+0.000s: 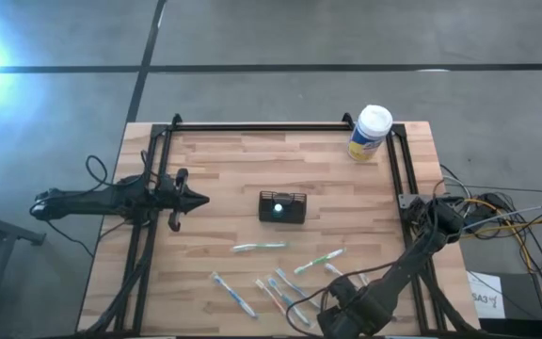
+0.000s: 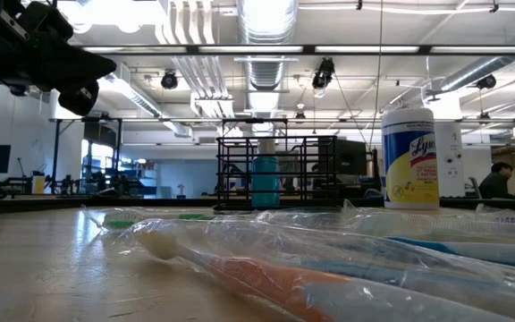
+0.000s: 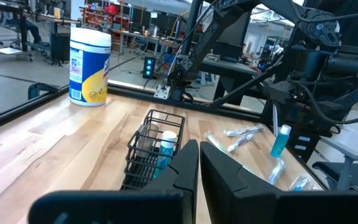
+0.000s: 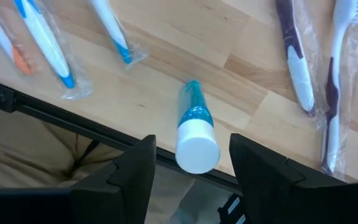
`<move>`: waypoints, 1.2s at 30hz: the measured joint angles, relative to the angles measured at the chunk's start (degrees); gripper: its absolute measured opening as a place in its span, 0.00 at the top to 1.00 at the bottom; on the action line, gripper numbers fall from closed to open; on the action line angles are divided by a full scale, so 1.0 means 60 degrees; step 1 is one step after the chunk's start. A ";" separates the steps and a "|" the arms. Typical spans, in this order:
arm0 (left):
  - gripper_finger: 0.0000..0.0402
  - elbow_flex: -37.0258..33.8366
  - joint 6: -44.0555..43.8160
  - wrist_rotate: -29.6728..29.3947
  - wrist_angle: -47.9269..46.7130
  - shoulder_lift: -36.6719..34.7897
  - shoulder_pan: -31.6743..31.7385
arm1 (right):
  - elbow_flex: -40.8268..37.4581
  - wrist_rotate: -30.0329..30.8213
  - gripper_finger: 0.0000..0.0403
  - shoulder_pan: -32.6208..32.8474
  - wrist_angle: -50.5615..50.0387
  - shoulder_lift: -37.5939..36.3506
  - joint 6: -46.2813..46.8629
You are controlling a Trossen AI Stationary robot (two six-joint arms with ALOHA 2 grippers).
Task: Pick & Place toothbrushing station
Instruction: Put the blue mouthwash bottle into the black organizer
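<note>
While the left hand (image 1: 199, 199) waits pinched together, the right hand (image 4: 191, 163) gapes above a blue tube (image 4: 196, 132); nothing held.

Left gripper (image 1: 199, 199) fingers closed, arm level, pointing inward; right gripper (image 4: 191, 163) fingers apart, arm bent down.

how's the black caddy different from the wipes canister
The toothbrushing station is a low black open-mesh caddy; the canister is tall, solid, white-capped and yellow-labelled. The caddy sits mid-table, near the left gripper; the canister stands by the far right corner. The caddy holds a blue tube; the canister is closed. Both stand upright.
</note>
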 joint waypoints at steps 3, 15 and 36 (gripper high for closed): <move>0.95 0.0000 0.0000 0.0000 -0.0009 0.0000 0.0000 | -0.0089 -0.0004 0.50 0.0004 0.0236 -0.0001 -0.0016; 0.95 0.0000 -0.0004 0.0000 -0.0009 0.0000 0.0000 | -0.0118 -0.0067 0.54 0.0004 0.0247 -0.0001 -0.0261; 0.95 0.0000 -0.0007 0.0000 0.0033 0.0000 0.0000 | -0.0105 -0.0256 0.78 -0.0004 -0.0053 -0.0088 -0.2291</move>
